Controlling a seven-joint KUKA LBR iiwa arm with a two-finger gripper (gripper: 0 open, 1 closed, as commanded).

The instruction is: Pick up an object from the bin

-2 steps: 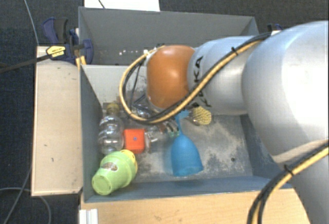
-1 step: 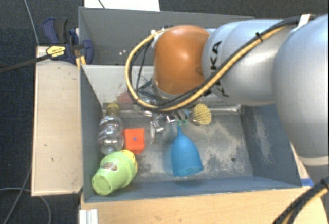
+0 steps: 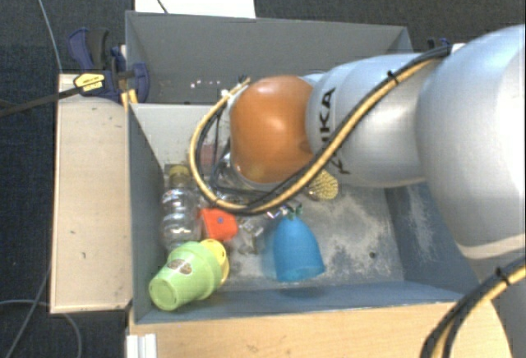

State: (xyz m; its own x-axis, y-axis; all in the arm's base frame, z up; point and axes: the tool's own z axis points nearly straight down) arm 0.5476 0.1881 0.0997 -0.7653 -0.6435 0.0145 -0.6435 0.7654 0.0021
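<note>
Grey metal bin (image 3: pixel 362 241), floor dusty. Along its left and front walls lie a clear bottle (image 3: pixel 179 213), a small orange block (image 3: pixel 218 225), a green cup (image 3: pixel 185 276) on its side, and a blue cup (image 3: pixel 292 250).

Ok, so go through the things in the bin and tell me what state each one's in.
Green cup: on its side, base toward the lower left corner.
Blue cup: tipped over, wider end toward the near wall.
Clear bottle: lying down along the left wall.
Orange block: loose on the floor, beside the bottle.
</note>
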